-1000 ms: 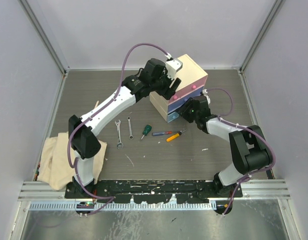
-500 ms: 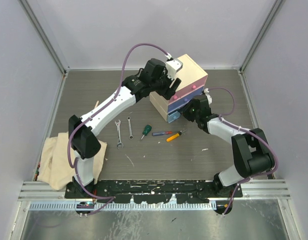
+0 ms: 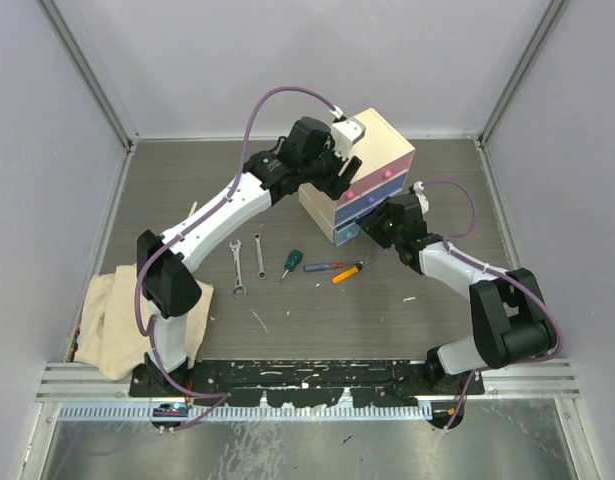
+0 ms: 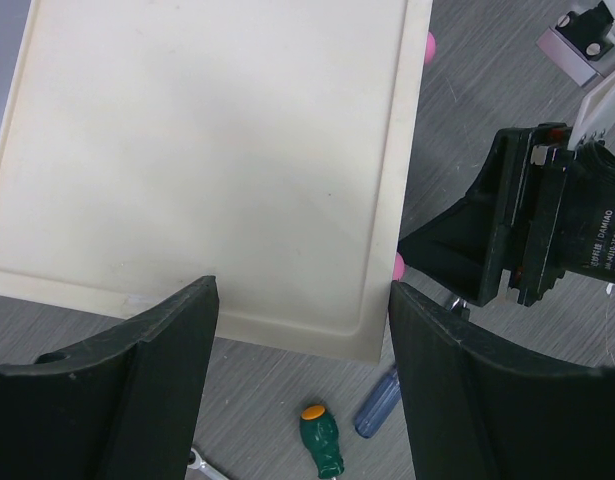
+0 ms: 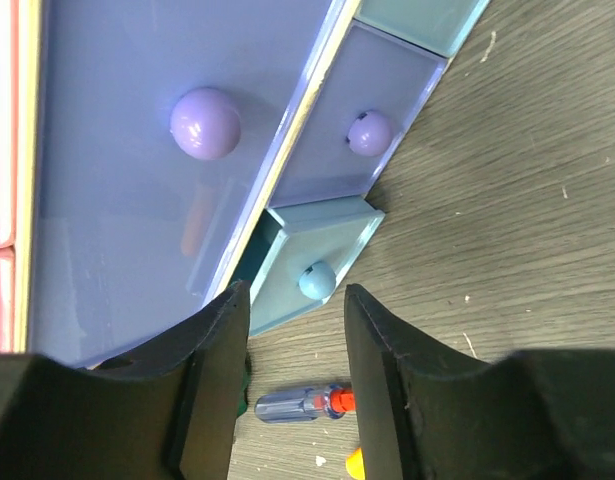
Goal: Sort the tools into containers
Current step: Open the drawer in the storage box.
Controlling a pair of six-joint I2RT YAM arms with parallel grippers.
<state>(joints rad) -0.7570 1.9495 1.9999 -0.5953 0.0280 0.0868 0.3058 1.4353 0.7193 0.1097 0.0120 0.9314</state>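
**Right pincer** (image 5: 292,292): mine. Jaws apart, flanking the small round pale-blue knob (image 5: 317,281) of the bottom blue drawer (image 5: 322,235), not clamped on it.

**Left pincer** (image 4: 302,290): mine. Jaws apart over the cream box-shaped chest (image 3: 382,135), near the table's far edge. I cannot tell whether it presses down.

**Tools:** two silver wrenches (image 3: 237,268), a green-handled screwdriver (image 3: 290,262), a blue-handled driver (image 3: 322,267) and an orange piece (image 3: 349,270), in a row mid-table, unsorted.

**Hazards:**
- An off-centre squeeze likely lets the smooth knob slip out.
- A pull with the chest unbraced probably drags it toward the tools.
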